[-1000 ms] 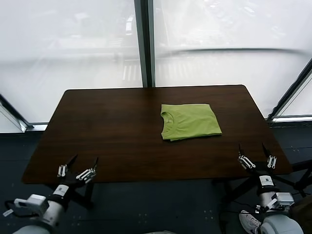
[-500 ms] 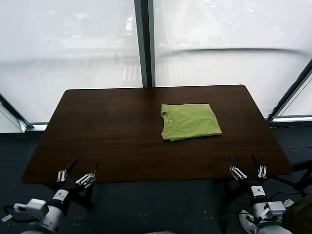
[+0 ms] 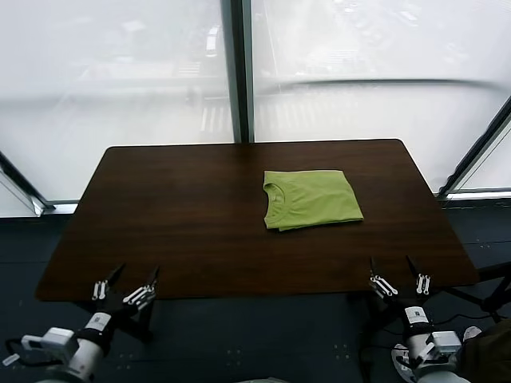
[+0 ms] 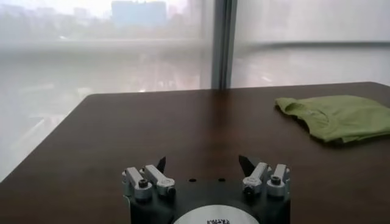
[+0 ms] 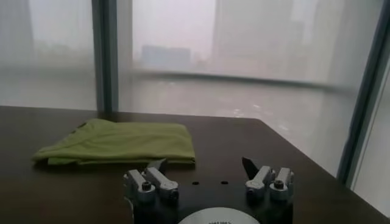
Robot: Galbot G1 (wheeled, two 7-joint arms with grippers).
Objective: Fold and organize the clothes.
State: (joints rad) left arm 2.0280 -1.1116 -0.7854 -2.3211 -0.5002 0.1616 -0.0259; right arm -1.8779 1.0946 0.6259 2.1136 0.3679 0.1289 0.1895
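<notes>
Right hand point(image 3: 397, 276) lower; T-shirt point(image 3: 310, 199) folded

A lime-green, thin-fabric short-sleeved T-shirt point(image 3: 311, 199) lies folded into a flat, neat rectangle, ribbed crew neck at its nine o'clock edge, resting toward two o'clock on the dark wooden tabletop point(image 3: 176, 215).

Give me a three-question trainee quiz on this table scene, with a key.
1. True or false: the green T-shirt lies folded on the table.
2. Which pincer holds the shirt? A) left pincer B) right pincer C) neither
3. Fill in: both pincers sit at the table's ____ edge, nearest the robot.

Key: 1 true; 2 C, both stand open and empty; 3 front.
</notes>
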